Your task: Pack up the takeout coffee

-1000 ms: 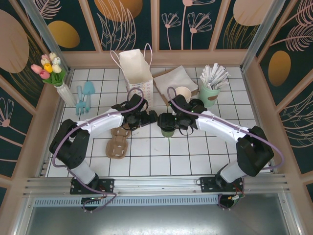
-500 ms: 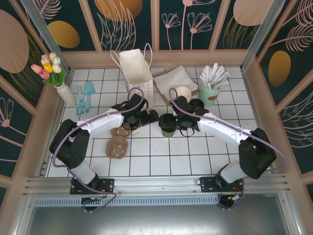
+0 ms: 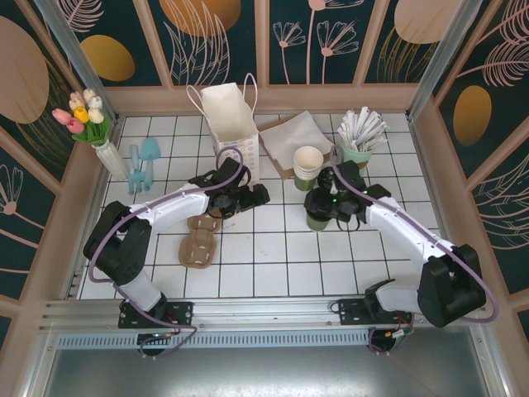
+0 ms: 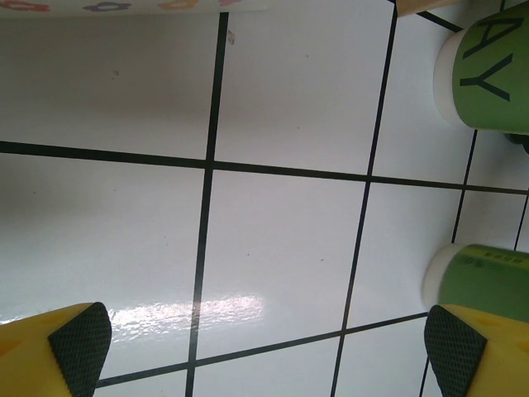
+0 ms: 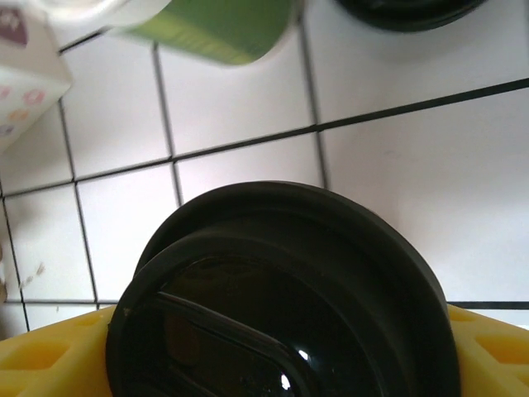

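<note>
The takeout coffee (image 3: 316, 218), a dark green cup with a black lid (image 5: 281, 306), sits between the yellow fingers (image 5: 50, 357) of my right gripper (image 3: 324, 207), which is shut on it just in front of the cup stack. In the left wrist view the cup's green side (image 4: 486, 279) shows at the right edge. My left gripper (image 3: 258, 197) rests low over the white tiles to the cup's left, open with nothing between its pads (image 4: 78, 346). The white paper bag (image 3: 231, 116) stands upright at the back, behind the left gripper.
A stack of cream-rimmed cups (image 3: 308, 161) and a mint holder of white sticks (image 3: 357, 155) stand behind the right gripper. Brown napkins (image 3: 291, 136) lie by the bag. A cardboard cup carrier (image 3: 198, 240) lies under the left arm. A flower vase (image 3: 112, 160) and blue tools (image 3: 142, 161) sit at far left.
My right gripper has moved to the right with the coffee cup, away from the left gripper and toward the cup stack. The left arm has stayed put.
</note>
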Tool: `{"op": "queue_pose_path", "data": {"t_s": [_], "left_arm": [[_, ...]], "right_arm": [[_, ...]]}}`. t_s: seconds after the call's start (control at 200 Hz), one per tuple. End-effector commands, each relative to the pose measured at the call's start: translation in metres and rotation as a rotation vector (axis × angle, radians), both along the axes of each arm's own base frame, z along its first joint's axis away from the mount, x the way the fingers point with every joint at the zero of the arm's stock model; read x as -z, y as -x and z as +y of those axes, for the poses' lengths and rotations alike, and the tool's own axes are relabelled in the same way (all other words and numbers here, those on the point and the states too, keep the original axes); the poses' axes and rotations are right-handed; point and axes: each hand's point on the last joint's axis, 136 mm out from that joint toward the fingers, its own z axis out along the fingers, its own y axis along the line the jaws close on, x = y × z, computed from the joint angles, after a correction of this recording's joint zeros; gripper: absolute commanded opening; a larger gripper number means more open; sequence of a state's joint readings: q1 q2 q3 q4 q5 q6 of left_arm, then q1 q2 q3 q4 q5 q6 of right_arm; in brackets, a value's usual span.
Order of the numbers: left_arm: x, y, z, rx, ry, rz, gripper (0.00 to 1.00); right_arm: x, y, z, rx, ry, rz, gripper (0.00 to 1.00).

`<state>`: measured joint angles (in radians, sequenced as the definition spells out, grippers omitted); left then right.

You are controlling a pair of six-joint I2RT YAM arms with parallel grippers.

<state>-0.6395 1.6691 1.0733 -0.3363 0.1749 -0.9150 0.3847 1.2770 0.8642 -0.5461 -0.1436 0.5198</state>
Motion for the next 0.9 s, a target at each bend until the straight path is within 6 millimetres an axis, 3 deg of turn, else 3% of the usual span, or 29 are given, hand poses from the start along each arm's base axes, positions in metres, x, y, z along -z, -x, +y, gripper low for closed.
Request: {"op": "queue_pose_path", "data": {"t_s": [0.0,0.255,0.405,0.661,0.891], "left_arm": [[-0.018,-0.008,-0.004,-0.013,0.035,-0.05,0.99],[-0.02,-0.009,-0.003,-0.023,0.036,-0.056,0.98],[-0.023,-0.01,-0.004,-0.024,0.041,-0.061,0.99],[-0.024,-0.012,-0.002,-0.036,0.033,-0.066,0.98],[-0.025,-0.014,-0.002,-0.035,0.023,-0.067,0.98]], "right_arm": [[0.006,0.0,-0.034,0.041,0.044,0.039,0.76],[-0.002,-0.044,-0.109,0.231,0.061,-0.01,0.76],[-0.006,-0.072,-0.129,0.271,0.048,-0.042,0.76],[-0.005,-0.119,-0.135,0.256,0.016,-0.06,0.75],[-0.003,-0.152,-0.129,0.227,-0.024,-0.071,0.75]]}}
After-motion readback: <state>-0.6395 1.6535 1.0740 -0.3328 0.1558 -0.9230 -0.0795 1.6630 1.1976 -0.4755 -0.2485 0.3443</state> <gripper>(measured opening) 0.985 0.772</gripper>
